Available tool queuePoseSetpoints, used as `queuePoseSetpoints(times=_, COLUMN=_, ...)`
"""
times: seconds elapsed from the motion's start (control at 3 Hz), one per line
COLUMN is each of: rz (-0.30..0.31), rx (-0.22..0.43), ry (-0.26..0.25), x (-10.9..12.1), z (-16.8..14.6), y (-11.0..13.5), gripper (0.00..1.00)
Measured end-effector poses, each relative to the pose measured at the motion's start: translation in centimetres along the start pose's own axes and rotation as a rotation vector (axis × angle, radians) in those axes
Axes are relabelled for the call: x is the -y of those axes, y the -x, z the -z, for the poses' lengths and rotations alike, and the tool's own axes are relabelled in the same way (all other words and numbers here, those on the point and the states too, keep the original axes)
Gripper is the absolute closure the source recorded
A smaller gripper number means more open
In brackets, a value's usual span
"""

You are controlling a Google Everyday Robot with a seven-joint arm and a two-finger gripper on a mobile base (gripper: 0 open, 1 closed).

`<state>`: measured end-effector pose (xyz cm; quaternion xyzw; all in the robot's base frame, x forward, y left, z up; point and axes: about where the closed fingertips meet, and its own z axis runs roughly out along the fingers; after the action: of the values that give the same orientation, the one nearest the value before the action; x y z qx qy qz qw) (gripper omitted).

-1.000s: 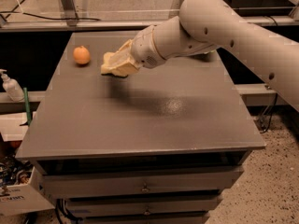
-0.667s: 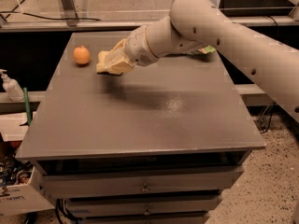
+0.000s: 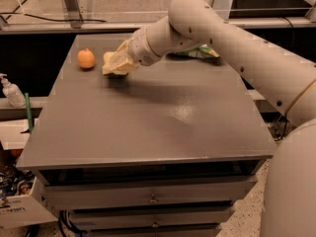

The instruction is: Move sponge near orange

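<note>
1 gripper (image 3: 120, 63) clamps the sponge (image 3: 108, 64) low over the table's (image 3: 148, 132) far left part, just right of the orange (image 3: 86, 59), not touching it.

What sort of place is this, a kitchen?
Likely a lab or workshop: a grey drawer cabinet as worktable, loose cables beside it. The gripper, over the cabinet's far end, holds the sponge near the orange.

claw (image 3: 117, 62) carrying sponge (image 3: 109, 67), now nearer orange (image 3: 86, 59)
</note>
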<state>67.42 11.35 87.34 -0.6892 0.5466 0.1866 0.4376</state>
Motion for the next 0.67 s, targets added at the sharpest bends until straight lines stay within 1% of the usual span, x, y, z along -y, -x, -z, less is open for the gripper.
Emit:
queuePoseSetpoints(times=0.33, rz=0.029, rx=-0.027, ry=0.001, x=1.5, z=-1.4, y=-1.0, gripper=1.00)
queuePoseSetpoints(times=0.67, rz=0.057, rx=-0.035, ry=0.016, x=2.9, z=-4.2, y=-1.9, gripper=1.00)
